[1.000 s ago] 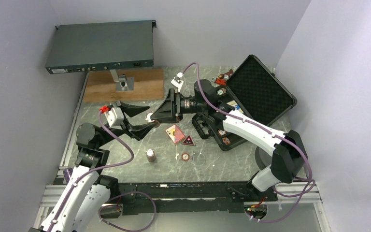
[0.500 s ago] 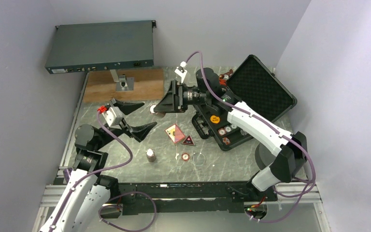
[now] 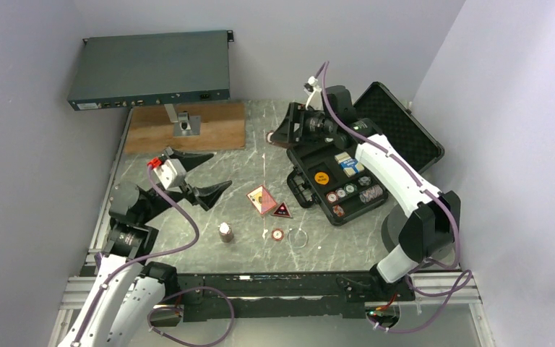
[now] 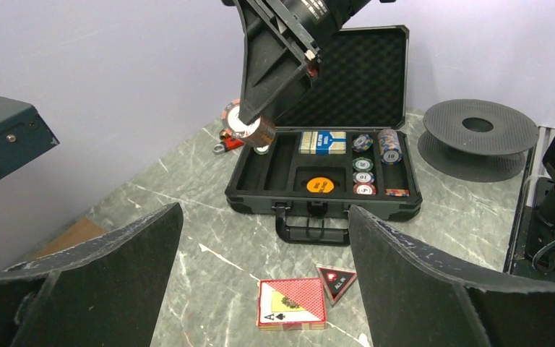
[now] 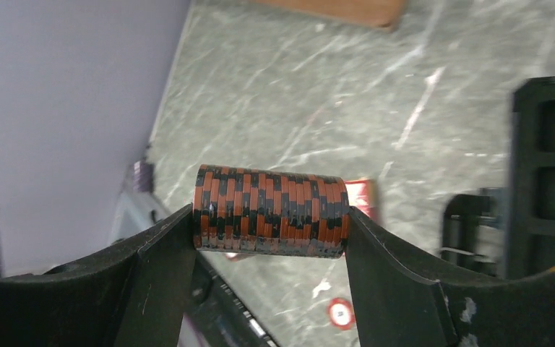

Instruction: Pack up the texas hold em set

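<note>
A stack of orange-and-black chips (image 5: 271, 211) is clamped end to end between the fingers of the right gripper (image 5: 269, 220), its long axis lying 9 to 3 o'clock in the wrist view. In the top view it is held above the worktop (image 3: 347, 246), just off the 11 o'clock corner of the open briefcase (image 3: 307, 163). The briefcase's long axis runs 11 to 5 o'clock, with the handle facing 8. The fingers of the left gripper (image 3: 204, 173) are spread wide and empty.

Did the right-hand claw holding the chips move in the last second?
Yes. The right gripper carried its chip stack back and rightward, away from the card deck, to the black case's far left corner.
</note>
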Robot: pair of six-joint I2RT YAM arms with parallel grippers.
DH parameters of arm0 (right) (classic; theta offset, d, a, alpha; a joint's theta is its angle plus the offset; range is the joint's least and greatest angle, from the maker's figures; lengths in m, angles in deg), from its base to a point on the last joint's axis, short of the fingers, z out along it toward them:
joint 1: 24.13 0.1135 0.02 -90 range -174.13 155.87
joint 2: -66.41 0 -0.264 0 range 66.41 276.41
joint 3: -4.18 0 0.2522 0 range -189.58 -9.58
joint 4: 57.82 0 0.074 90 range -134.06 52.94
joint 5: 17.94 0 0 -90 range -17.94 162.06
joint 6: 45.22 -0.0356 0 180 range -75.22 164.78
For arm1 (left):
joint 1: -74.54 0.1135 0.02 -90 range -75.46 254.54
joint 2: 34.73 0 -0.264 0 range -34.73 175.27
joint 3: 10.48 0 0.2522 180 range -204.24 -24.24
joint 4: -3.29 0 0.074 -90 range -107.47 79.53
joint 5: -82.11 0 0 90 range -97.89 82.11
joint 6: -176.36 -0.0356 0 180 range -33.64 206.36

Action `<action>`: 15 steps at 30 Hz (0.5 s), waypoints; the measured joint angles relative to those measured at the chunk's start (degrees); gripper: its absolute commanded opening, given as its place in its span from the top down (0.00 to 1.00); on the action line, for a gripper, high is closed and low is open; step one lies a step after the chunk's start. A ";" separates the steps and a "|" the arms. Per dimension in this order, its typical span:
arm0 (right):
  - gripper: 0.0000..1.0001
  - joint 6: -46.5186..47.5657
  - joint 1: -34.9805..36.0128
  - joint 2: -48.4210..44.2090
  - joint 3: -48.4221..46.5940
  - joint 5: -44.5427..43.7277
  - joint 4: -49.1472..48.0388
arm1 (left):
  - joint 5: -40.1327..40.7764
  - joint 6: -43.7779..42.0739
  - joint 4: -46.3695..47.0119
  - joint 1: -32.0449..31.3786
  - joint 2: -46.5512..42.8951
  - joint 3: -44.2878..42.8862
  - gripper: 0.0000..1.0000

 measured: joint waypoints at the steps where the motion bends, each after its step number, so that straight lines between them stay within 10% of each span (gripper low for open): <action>1: 0.87 0.98 -0.72 0.20 0.00 -0.85 0.17 | 0.17 -0.44 -1.27 0.00 0.39 -0.85 0.11; 15: 1.00 12.81 -6.67 10.47 -0.04 -9.11 -0.81 | 18.80 -1.31 -15.58 0.00 1.99 -7.19 0.05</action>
